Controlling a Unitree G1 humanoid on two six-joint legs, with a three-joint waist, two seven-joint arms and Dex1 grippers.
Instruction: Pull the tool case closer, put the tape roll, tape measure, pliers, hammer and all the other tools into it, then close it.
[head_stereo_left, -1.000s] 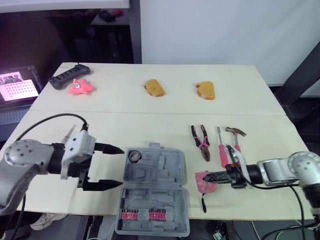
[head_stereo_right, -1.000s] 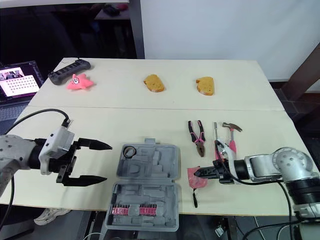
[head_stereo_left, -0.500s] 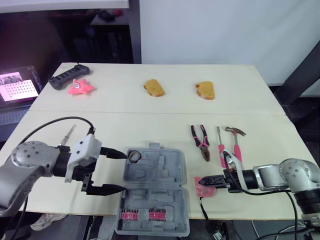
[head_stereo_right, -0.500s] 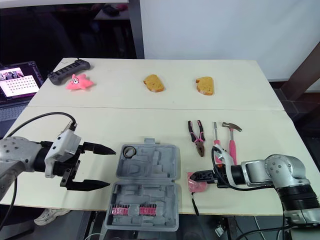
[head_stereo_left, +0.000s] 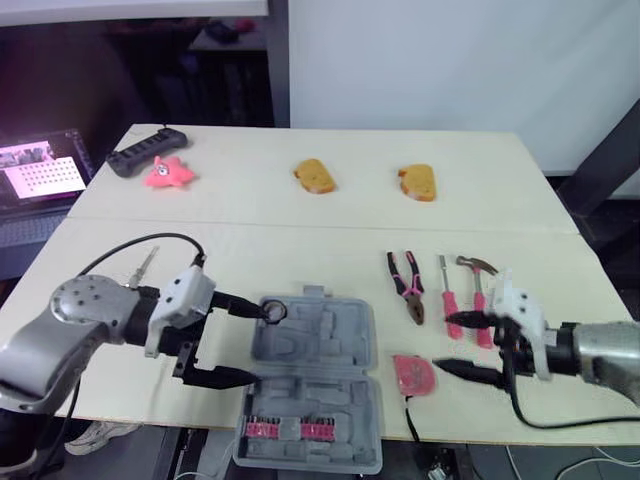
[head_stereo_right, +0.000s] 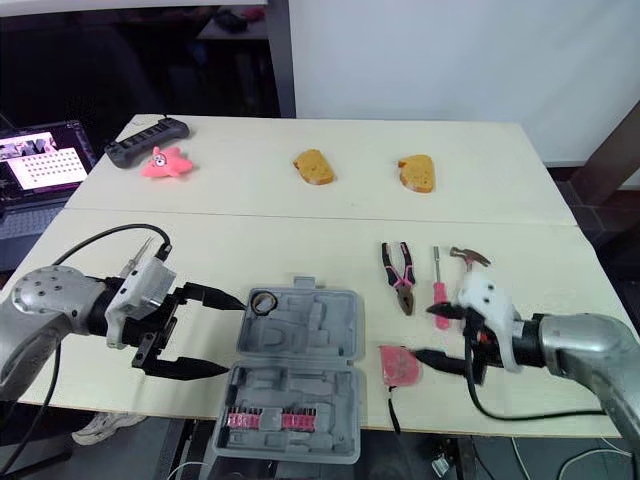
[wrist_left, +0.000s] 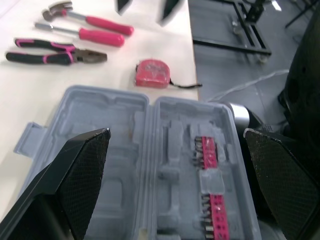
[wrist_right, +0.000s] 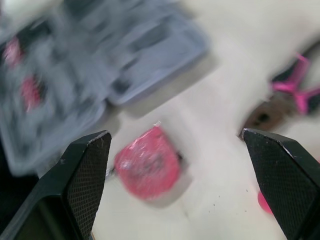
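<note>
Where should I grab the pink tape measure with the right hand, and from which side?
Grip the tape measure across its pink body, far edge to near edge, probably coming from its right, where the open right hand hovers. It lies flat; the tool case crowds its left, and its black strap trails toward the table's front edge.

From the right wrist the tool case (wrist_right: 100, 55) is a grey smear, its compartments impossible to tell apart, and its bit row (wrist_right: 29, 92) is mere pink smudges. The pliers (wrist_right: 292, 92) there are cut by the picture's edge (handles partly lost). From the left wrist the right gripper (wrist_left: 145, 7) is cropped to two blurred fingertips, and one end of the case runs out of frame. At the far left, a lit screen (head_stereo_left: 40, 172) is cut by the edge, its contents too small to read.
</note>
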